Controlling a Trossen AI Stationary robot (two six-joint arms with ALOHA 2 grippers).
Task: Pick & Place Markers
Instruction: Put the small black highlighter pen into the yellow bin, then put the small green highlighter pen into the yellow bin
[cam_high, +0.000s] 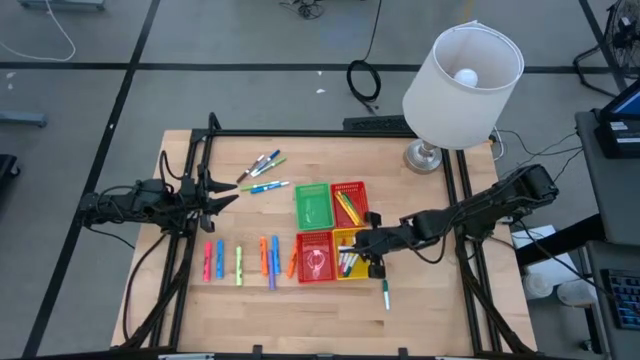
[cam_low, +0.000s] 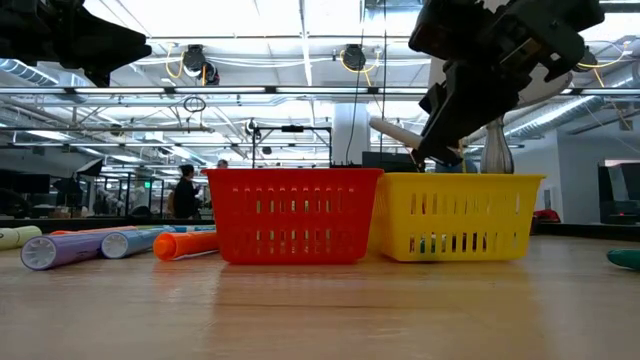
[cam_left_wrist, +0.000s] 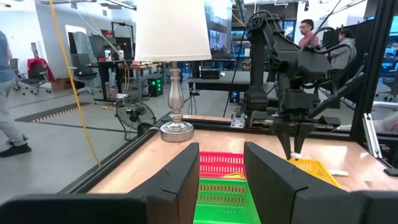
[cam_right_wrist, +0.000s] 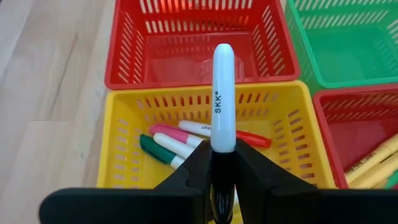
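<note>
Over the counter's middle, from the high view, four baskets sit in a block: a green basket (cam_high: 313, 205), a far red basket (cam_high: 350, 203), a near red basket (cam_high: 315, 257) and a yellow basket (cam_high: 352, 254). Loose markers remain: a row (cam_high: 240, 260) toward the near-left and several (cam_high: 262, 172) toward the far edge, plus one green marker (cam_high: 386, 294) near the yellow basket, so I judge the sorting well short of done. My left end effector (cam_high: 226, 190) waits at the left side, half open and empty.

At counter level, the right end effector (cam_low: 437, 155) hangs above the yellow basket's rim.

Through the left wrist, the right arm's tool stands over that basket (nothing new).

Through the right wrist, the right end effector (cam_right_wrist: 214, 163) is clamped on a white marker (cam_right_wrist: 222, 96) over the yellow basket, which holds several already. Its barrel reads "SKK".
</note>
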